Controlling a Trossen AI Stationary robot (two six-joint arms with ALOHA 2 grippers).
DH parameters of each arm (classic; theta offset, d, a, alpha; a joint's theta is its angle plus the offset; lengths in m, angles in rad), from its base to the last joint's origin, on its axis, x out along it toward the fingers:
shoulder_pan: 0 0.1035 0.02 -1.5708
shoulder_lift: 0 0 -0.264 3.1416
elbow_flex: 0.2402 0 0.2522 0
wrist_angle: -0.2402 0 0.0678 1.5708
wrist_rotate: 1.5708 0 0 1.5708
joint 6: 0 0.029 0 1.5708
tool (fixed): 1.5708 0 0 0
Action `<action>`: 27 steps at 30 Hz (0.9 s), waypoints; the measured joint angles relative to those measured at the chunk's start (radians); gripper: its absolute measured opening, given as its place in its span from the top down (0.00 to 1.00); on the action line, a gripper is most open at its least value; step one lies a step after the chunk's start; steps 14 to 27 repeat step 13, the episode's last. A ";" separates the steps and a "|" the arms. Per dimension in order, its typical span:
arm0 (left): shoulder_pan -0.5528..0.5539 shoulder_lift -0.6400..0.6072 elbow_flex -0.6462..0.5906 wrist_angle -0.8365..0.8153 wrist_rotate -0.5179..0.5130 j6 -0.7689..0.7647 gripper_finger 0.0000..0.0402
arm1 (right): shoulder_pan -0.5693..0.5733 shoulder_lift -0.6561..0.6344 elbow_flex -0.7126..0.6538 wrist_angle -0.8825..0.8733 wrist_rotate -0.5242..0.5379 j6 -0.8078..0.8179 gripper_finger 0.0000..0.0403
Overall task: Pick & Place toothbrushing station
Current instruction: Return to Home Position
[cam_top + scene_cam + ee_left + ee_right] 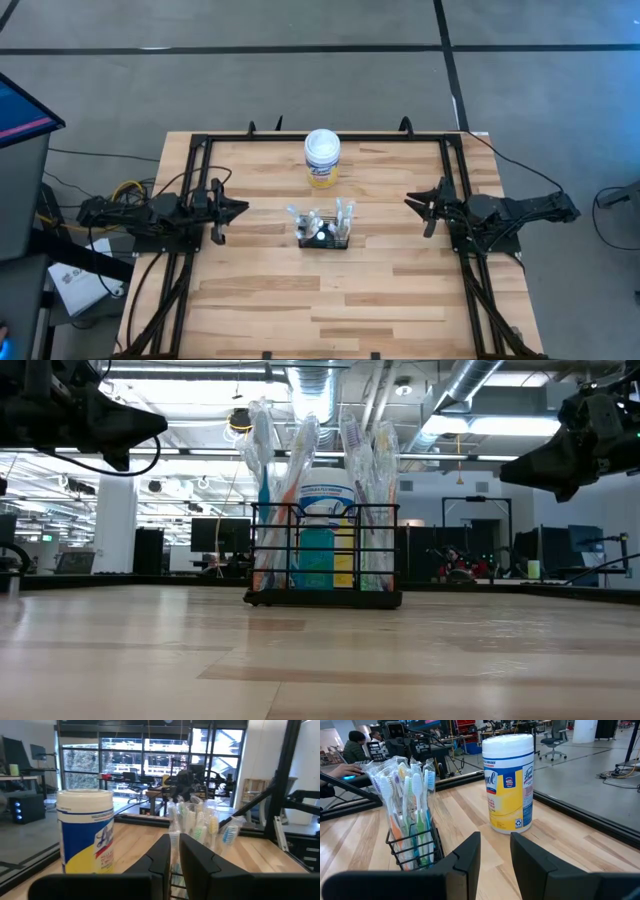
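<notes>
Resting on pale plank table (400, 300), toothbrushing station (323, 240), left hand (238, 209), right hand (416, 206) slightly spread, office beyond.

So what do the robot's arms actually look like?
Both are matte black and built from chunky jointed segments. The left arm and right arm have thin black cables running away from their bases. The right end effector has two flat, blunt black fingers.

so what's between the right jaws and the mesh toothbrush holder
Nothing: the high view shows only bare table between the mesh holder and the jaws of the right arm. The left arm waits at the left edge.
</notes>
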 joint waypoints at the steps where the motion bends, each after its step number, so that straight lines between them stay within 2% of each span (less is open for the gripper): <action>1: 0.010 0.000 0.000 0.000 0.000 0.000 0.91 | 0.000 0.000 0.000 0.000 0.000 0.000 0.76; 13: 0.121 0.000 0.000 0.001 -0.004 0.000 0.91 | 0.000 0.000 0.000 0.000 0.000 0.000 0.76; 27: 0.121 0.000 0.000 0.001 -0.004 0.000 0.91 | 0.000 0.000 0.000 0.000 0.000 0.000 0.76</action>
